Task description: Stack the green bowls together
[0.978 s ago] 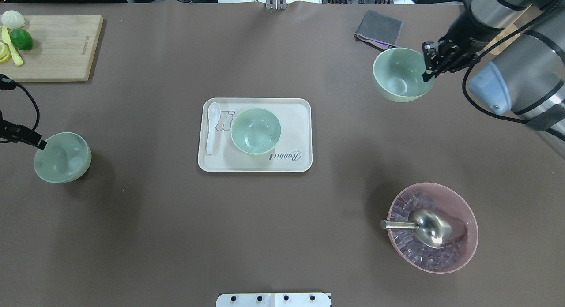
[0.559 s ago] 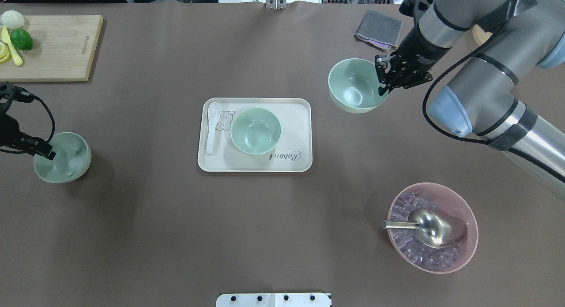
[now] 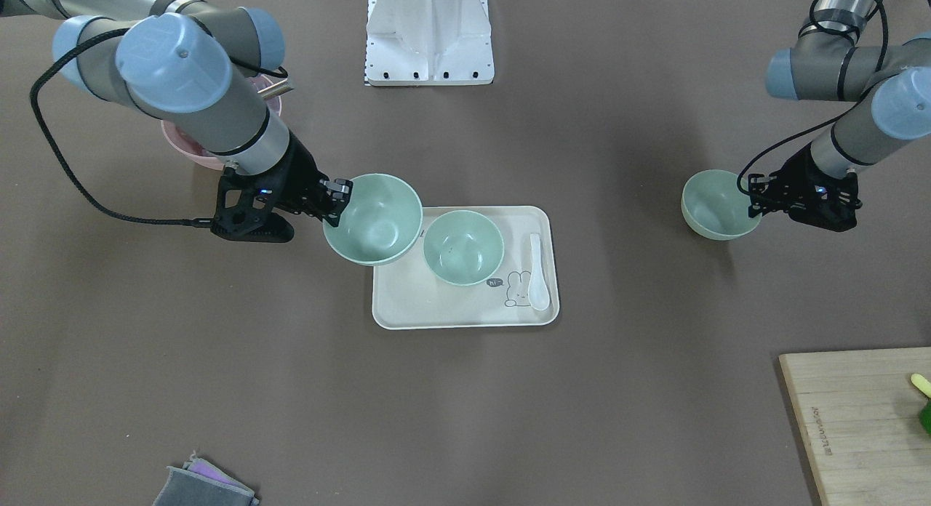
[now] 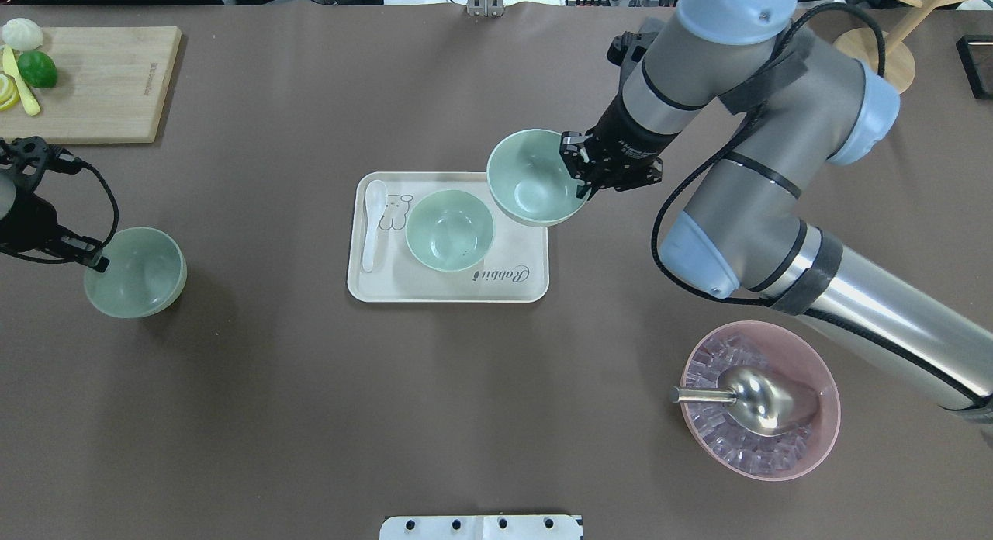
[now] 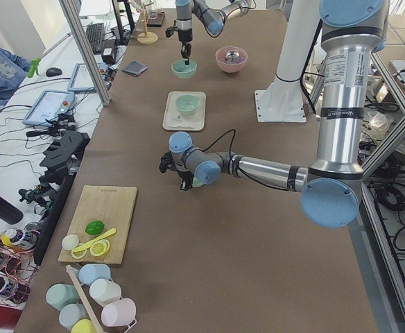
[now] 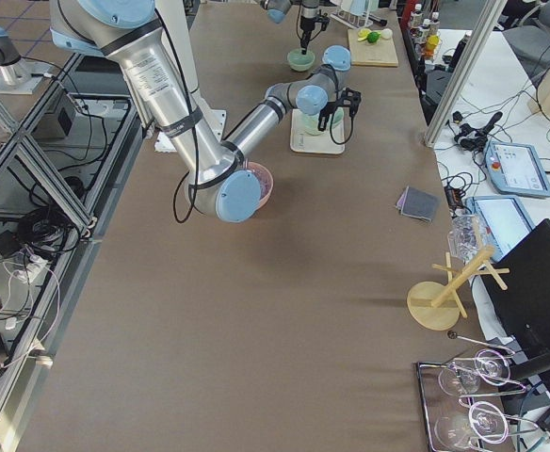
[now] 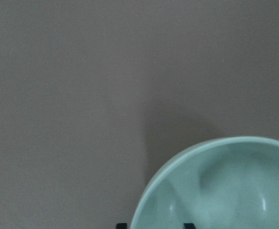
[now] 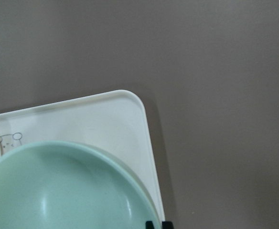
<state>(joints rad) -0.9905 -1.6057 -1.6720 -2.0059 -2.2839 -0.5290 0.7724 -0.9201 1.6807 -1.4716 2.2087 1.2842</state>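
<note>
Three pale green bowls show. One bowl stands on the white tray. My right gripper is shut on the rim of a second bowl and holds it in the air over the tray's far right corner; it shows at the lower left of the right wrist view. My left gripper is shut on the rim of the third bowl at the table's left side; it shows in the left wrist view.
A white spoon lies on the tray's left part. A pink bowl with ice and a metal scoop stands front right. A wooden board with fruit lies far left, a grey cloth far right.
My right arm has carried its bowl leftward from the far right to above the tray's corner. My left gripper has shifted its bowl a little to the right.
</note>
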